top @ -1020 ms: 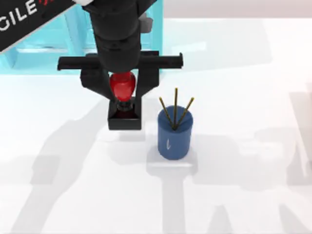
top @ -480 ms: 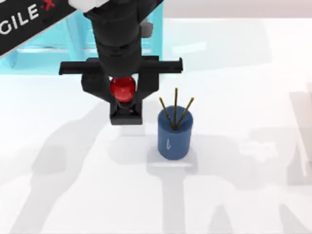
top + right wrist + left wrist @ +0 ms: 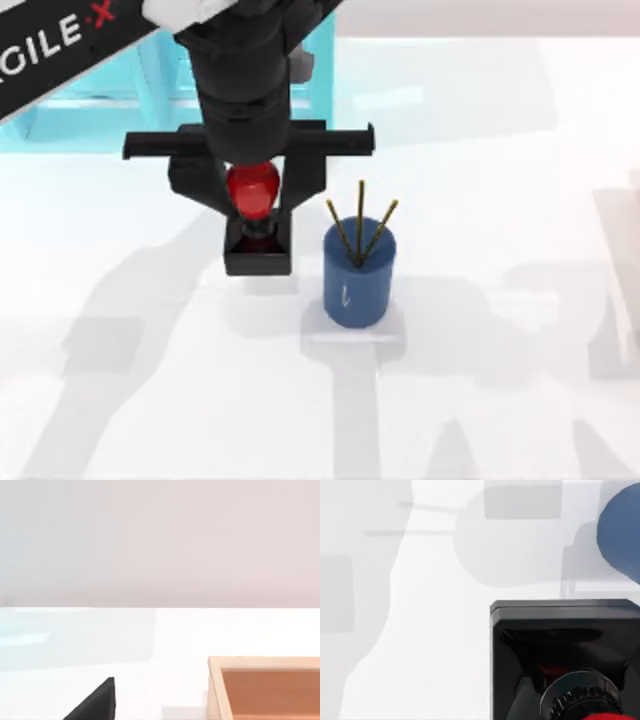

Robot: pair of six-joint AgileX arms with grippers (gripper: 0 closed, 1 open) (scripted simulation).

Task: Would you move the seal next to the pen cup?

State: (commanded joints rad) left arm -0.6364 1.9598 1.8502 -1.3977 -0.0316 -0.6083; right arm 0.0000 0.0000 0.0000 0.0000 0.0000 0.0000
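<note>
The seal [image 3: 258,250] has a glossy red knob and a black square base. It is held up off the table just left of the pen cup [image 3: 356,280], a small gap apart. The cup is dark blue with three thin pencils [image 3: 360,215] fanning out. My left gripper [image 3: 259,212] comes down from the back, shut on the seal, with a finger on each side of the red knob. In the left wrist view the seal's black base [image 3: 565,612] is close below and the cup's blue side [image 3: 622,535] is just beyond it. A black part of my right gripper [image 3: 95,705] shows in the right wrist view, away from both.
A teal, see-through frame [image 3: 100,90] stands at the back left behind my left arm. In the right wrist view there is a wooden box [image 3: 265,685] on the white table. White tabletop [image 3: 480,400] stretches in front of and to the right of the cup.
My left gripper and the seal shifted slightly. The base sat a bit farther back half a second ago and has come forward again. The pen cup has not moved.
</note>
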